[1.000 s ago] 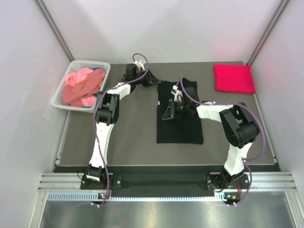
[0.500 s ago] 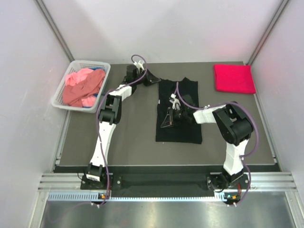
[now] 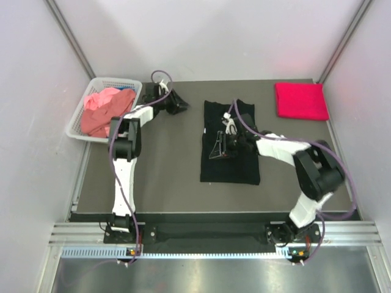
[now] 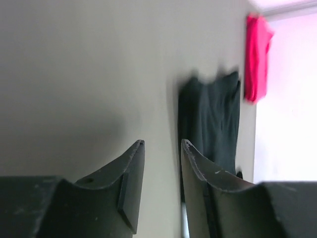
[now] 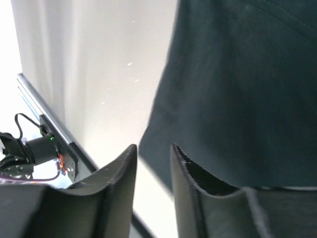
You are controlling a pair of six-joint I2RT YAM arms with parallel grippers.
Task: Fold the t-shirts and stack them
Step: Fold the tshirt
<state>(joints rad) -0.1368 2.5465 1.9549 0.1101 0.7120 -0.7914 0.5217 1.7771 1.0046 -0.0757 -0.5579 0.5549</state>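
The dark surface [image 3: 171, 165] shows open room along its near and left edges. The black t-shirt [image 3: 235, 168] lies flat at its middle. A white basket [image 3: 116, 81] of pink t-shirts [image 3: 104, 113] sits at the far-left corner, and a folded red t-shirt [image 3: 300, 101] at the far-right. The left gripper [image 4: 162, 144] is near the basket, jaws parted and empty. The right gripper [image 5: 153, 147] is over the black shirt's left edge, jaws likewise released.

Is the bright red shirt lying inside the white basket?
No, the bright red shirt lies folded on the table at its far right corner, while the white basket sits at the far left holding pink cloth.
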